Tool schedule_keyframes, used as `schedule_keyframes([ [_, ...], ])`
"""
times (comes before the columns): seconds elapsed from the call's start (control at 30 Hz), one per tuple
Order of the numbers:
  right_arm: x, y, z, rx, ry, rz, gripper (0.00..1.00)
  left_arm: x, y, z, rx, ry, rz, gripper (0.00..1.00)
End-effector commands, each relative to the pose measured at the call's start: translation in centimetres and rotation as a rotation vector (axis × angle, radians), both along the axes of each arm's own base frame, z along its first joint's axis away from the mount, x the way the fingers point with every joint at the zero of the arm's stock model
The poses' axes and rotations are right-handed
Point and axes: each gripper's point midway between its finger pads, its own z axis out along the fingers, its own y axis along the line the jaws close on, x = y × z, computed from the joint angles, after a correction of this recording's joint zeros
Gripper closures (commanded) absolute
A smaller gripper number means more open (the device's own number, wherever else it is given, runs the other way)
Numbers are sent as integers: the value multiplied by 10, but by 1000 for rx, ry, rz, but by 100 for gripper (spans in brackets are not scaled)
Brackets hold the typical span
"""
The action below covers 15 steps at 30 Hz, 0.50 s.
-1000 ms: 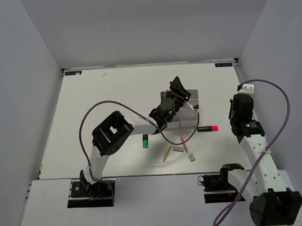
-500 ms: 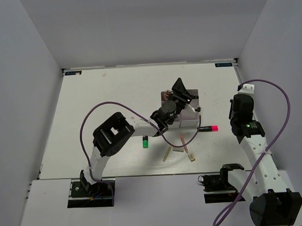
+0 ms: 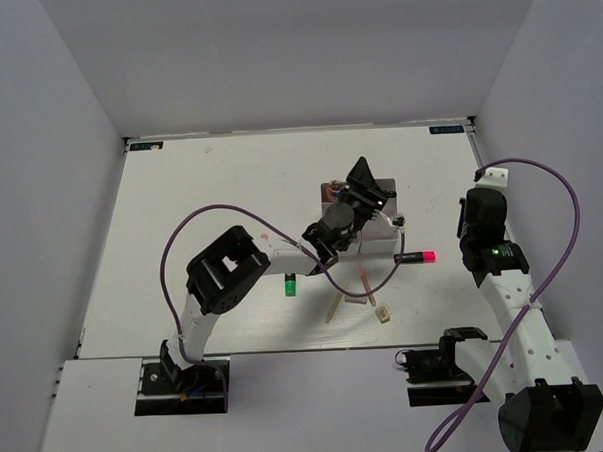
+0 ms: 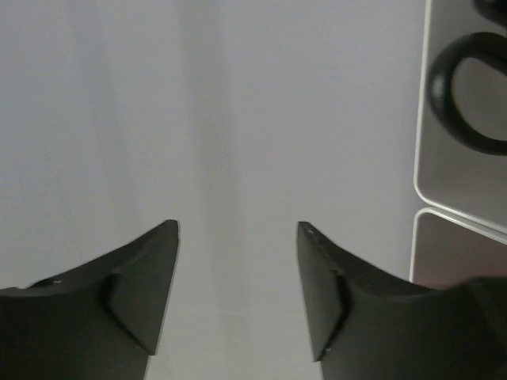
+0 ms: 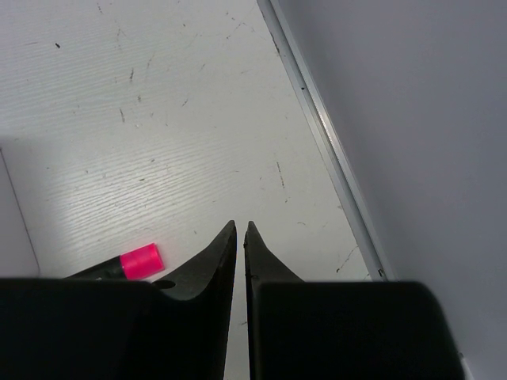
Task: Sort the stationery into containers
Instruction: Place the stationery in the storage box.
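Top external view showed the left fingers [image 3: 362, 180] over the bins [image 3: 383, 196], with the black-pink marker [image 3: 415, 255] unsorted on the tabletop [image 3: 181, 211] beside them. Left wrist view showed them wide and empty, the scissors [image 4: 459, 103] already in a bin. Right wrist view showed the right fingers [image 5: 214, 269] pressed together, holding nothing, probably idling near that marker.

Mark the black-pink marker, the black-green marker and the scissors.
black-pink marker [image 3: 415, 255]: top view, on the black barrel beside the pink cap.
black-green marker [image 3: 290, 284]: top view, on the middle of its body.
scissors [image 4: 440, 91]: left wrist view, on the left side of the black handle loop.
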Motion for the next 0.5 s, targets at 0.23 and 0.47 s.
schedule_keyframes([
  [0.23,6,4,8,15,-58,23,60,-3,48,151,-435,-128,142,61],
  [0.47,8,20,5,30,-45,136,11,-6,132,196,-764,-71,495,25],
])
